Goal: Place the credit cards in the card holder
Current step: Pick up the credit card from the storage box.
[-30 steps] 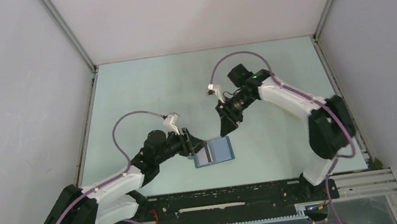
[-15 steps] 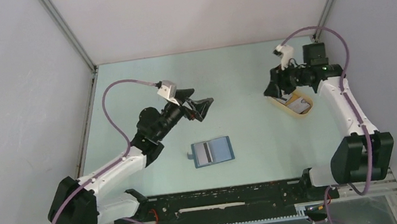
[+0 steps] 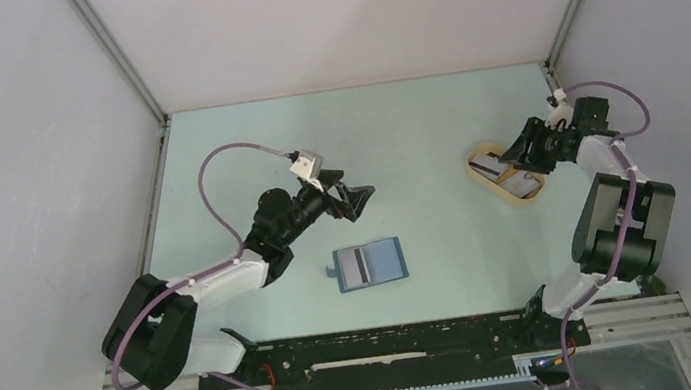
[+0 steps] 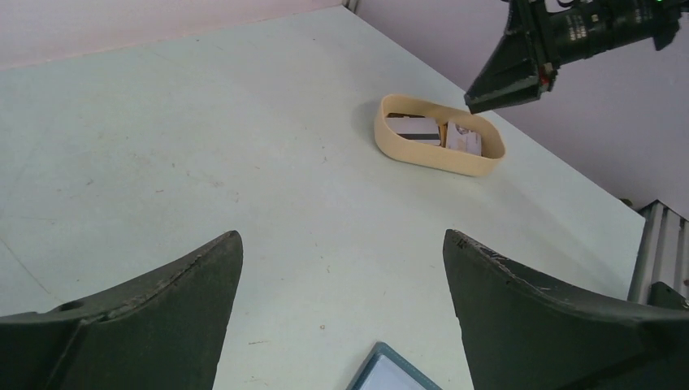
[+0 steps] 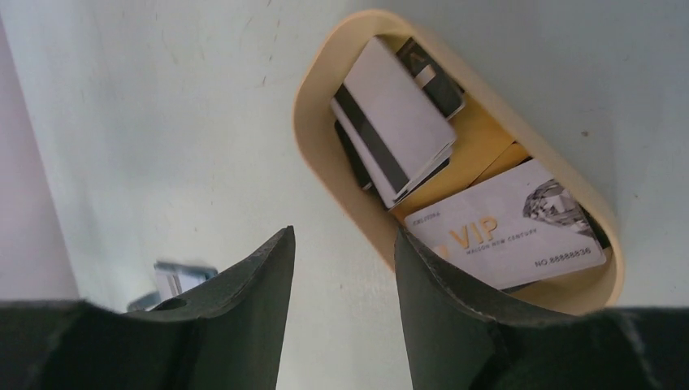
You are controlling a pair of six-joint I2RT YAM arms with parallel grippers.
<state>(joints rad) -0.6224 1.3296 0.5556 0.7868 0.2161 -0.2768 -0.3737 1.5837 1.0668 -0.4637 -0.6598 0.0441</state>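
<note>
The blue card holder (image 3: 371, 263) lies open and flat on the table, with a dark-striped card in its pale slots. Its corner shows in the left wrist view (image 4: 390, 375). Other credit cards lie in the beige oval tray (image 3: 506, 177): a white card with a dark stripe (image 5: 390, 138) and a white VIP card (image 5: 508, 229). My left gripper (image 3: 358, 196) is open and empty, raised behind the holder. My right gripper (image 3: 525, 149) is open and empty, just above the tray's right side, with its jaws (image 5: 345, 231) at the tray's rim.
The tray (image 4: 439, 150) stands at the right of the table, near the right wall rail. The right gripper (image 4: 520, 61) hangs over it in the left wrist view. Pale green table surface lies between holder and tray.
My right arm has swung from above the holder to the tray at the right. My left arm has let go of the holder's edge and lifted back and away.
</note>
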